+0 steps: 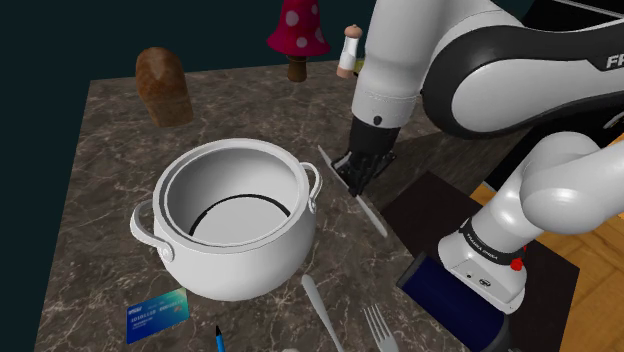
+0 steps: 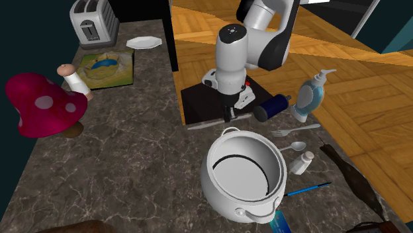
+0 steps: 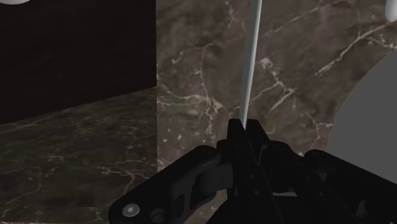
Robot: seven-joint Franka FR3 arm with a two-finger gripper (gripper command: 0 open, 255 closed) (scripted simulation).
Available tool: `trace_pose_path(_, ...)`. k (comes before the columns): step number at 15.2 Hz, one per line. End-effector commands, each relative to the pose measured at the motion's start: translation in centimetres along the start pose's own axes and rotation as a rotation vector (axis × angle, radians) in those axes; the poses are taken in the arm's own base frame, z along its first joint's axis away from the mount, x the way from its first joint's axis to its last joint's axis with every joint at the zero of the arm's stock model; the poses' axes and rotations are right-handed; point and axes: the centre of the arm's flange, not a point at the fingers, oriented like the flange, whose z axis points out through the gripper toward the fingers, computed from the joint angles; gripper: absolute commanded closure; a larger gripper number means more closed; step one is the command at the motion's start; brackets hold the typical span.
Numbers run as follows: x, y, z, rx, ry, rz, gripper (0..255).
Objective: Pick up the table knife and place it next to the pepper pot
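The table knife [image 1: 376, 216] is clasped by the hand [image 1: 358, 184] — the two black fingers are closed onto it near mid-length, w/ the pale blade seen running out past the fingertips in the wrist view. The knife is held roughly level and slanted, low over the marbled tabletop [image 1: 110, 180], just beside the edge of the black mat [image 1: 432, 200] and near the big white pot [image 1: 235, 255]. Whether it is clear of the surface or touching it can't be told. So the grasp is judged done and the lift at best barely under way. The pepper pot [image 1: 349, 52] is taken to be the white mill w/ a tan knob standing at the far edge, beside the red mushroom [image 1: 297, 28], i.e. well apart from the knife. A small white shaker [image 2: 302, 162] is also seen by the spoon [image 2: 296, 146] on the other side of the big pot, so the target isn't beyond doubt. Left to do, as judged: the knife is to be raised clear, carried across to the pepper pot, lowered flat just beside it w/o the pot being knocked, then released. Approx. a third of the job is reckoned complete — the carry and placement are outstanding.
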Motion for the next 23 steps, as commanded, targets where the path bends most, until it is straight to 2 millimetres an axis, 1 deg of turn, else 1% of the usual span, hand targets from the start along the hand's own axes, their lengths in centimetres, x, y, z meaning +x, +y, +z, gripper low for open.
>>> trace_pose_path(1,-0.1,0.0,-1.0,0.000,0.000,0.000,255)
trace_pose_path(23,-0.7,0.0,-12.6,0.000,0.000,0.000,255)
